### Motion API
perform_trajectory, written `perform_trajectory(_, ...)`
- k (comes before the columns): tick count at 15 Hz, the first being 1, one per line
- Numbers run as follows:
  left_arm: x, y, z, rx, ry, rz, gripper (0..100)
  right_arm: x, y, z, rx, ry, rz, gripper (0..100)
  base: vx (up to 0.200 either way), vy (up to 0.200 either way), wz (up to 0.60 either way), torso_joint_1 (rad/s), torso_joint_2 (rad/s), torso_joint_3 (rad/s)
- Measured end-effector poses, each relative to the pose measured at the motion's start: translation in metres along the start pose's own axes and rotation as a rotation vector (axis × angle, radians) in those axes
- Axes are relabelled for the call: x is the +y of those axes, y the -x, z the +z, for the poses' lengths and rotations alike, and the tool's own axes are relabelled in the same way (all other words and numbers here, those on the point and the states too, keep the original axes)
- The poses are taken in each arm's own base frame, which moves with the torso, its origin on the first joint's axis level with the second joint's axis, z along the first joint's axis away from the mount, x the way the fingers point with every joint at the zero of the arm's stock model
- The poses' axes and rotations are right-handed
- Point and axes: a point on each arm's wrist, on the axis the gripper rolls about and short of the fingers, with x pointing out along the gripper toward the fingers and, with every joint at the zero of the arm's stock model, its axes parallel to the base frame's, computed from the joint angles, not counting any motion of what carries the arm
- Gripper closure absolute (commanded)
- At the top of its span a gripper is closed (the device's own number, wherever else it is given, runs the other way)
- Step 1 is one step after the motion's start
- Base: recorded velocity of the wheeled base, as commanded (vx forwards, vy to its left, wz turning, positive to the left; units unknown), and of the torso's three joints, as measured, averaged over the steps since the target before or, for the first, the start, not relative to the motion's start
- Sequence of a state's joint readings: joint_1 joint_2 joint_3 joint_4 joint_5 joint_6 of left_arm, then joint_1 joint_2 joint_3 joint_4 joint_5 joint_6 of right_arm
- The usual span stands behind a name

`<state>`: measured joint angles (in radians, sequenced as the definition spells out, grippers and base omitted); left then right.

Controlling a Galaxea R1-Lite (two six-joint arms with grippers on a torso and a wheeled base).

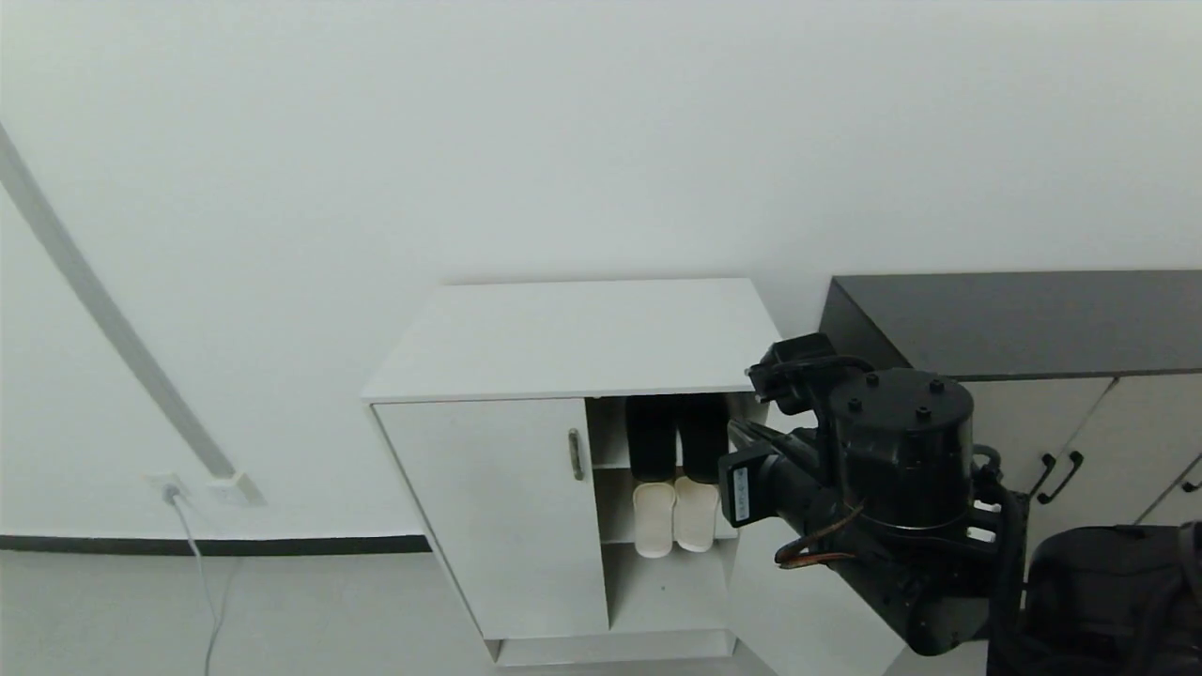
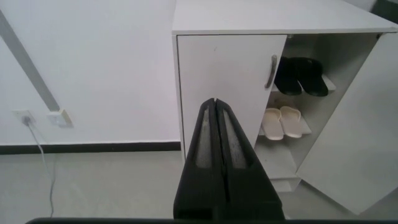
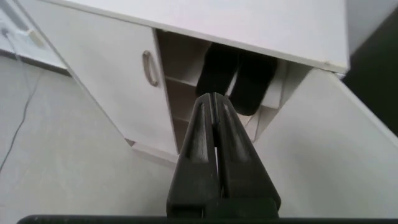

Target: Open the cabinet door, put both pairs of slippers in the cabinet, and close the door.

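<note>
The white cabinet point(image 1: 573, 338) stands against the wall with its left door point(image 1: 498, 507) closed and its right door point(image 1: 808, 610) swung open. Inside, a black pair of slippers point(image 1: 676, 437) rests on the upper shelf and a white pair of slippers point(image 1: 673, 516) on the shelf below. My right arm point(image 1: 892, 460) hangs in front of the open door's side. The right gripper point(image 3: 213, 99) is shut and empty, aimed at the black slippers point(image 3: 239, 78) beside the open door point(image 3: 317, 143). The left gripper point(image 2: 214, 106) is shut and empty, well back from the closed door point(image 2: 227, 81); the white slippers point(image 2: 285, 121) show past it.
A dark-topped sideboard point(image 1: 1014, 319) stands right of the cabinet. Part of my right arm shows at the lower right. A wall socket with a cable point(image 1: 174, 488) sits to the left, above open grey floor point(image 1: 282, 610).
</note>
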<state>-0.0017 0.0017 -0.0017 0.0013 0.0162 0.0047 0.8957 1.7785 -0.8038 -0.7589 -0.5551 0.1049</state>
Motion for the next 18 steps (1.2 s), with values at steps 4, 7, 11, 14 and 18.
perform_trajectory(4,0.000,0.000,0.000,0.001,0.000,-0.001,100,-0.001,-0.001,0.000,0.002,0.000,-0.002,100,0.000,0.000,-0.30,0.007,0.00,-0.001)
perform_trajectory(7,0.000,0.000,0.000,0.000,0.001,0.001,100,-0.003,-0.002,0.000,0.000,0.002,-0.007,100,0.000,0.000,0.00,0.000,0.00,0.000)
perform_trajectory(11,0.000,0.000,0.000,0.000,0.001,0.001,100,-0.010,-0.009,0.000,0.001,0.012,-0.024,100,-0.050,0.000,0.00,0.001,0.00,-0.001)
perform_trajectory(14,0.000,0.000,0.000,0.000,0.001,0.001,100,-0.014,-0.014,0.003,-0.015,0.009,-0.032,100,-0.200,0.000,0.00,0.009,0.00,0.001)
perform_trajectory(18,0.000,0.000,0.000,0.000,0.002,0.002,100,-0.028,-0.030,0.002,-0.020,0.001,-0.039,100,-0.050,0.000,0.00,0.002,0.00,-0.003)
